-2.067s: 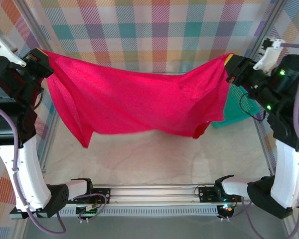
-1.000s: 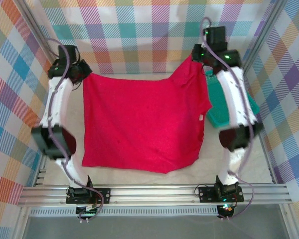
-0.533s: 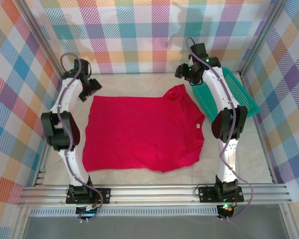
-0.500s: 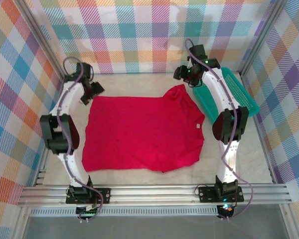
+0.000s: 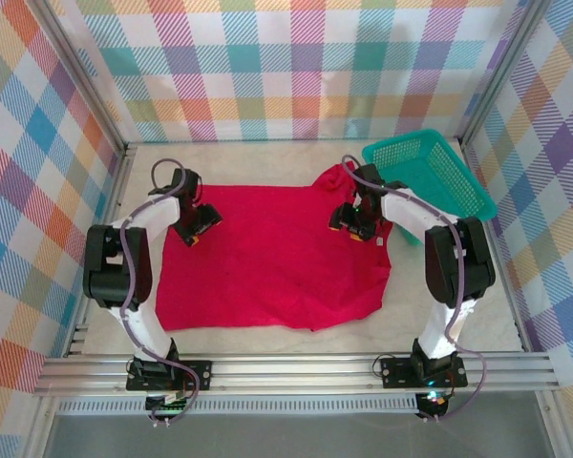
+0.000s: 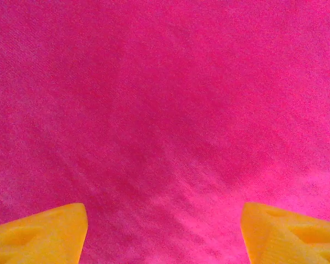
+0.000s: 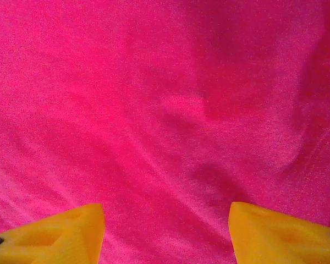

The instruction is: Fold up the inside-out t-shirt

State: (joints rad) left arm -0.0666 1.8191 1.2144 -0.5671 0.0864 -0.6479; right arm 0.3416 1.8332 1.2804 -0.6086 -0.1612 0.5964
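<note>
You are looking down on a pale table walled in checked cloth. The red shirt lies spread across its middle, mostly flat, with one far corner bunched up just beside the teal basket at the far right. No fold shows yet, so this reads as the spreading step finished and the first fold about to start. Your next move probably calls for pinching the shirt where the claws are, one at its left part and one at its right, so it can be folded. Both arms reach inward, low over the cloth. The left claw sits over the shirt's far left part and the right claw over its far right part. In each wrist view the yellow fingers stand wide apart with only red fabric between them. Neither claw holds anything. You cannot tell whether the tips touch the cloth.
</note>
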